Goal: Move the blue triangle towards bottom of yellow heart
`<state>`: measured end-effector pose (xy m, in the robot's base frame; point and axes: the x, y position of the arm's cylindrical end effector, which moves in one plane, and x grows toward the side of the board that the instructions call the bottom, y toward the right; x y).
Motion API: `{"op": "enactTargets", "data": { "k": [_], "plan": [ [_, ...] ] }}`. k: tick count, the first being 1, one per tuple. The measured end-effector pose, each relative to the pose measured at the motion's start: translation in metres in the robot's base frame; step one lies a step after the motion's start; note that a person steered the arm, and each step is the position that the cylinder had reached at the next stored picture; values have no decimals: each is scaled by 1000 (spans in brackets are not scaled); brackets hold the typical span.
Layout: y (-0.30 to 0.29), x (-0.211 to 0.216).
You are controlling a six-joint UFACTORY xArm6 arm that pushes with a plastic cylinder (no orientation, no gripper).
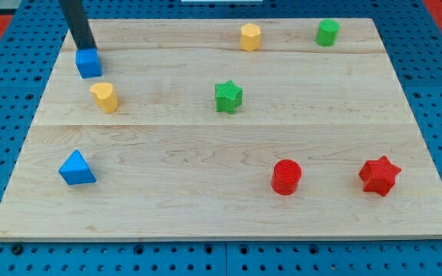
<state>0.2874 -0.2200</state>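
The blue triangle [76, 168] lies near the view's bottom left of the wooden board. The yellow heart [105, 96] sits above it, at the view's left, well apart from it. My tip [87, 47] is at the view's top left, touching the top edge of a blue cube [88, 64]. The tip is above the yellow heart and far from the blue triangle.
A green star [228, 96] is at the board's middle. A yellow hexagon block [250, 36] and a green block [328, 32] are at the top right. A red cylinder [286, 176] and a red star [379, 175] are at the bottom right. The board's edge [229, 234] borders blue pegboard.
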Motion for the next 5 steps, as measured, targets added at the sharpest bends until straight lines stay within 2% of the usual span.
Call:
{"op": "enactTargets", "data": {
  "k": [2,3,4,5],
  "plan": [
    [9,49],
    [52,42],
    [138,85],
    [167,181]
  ]
}}
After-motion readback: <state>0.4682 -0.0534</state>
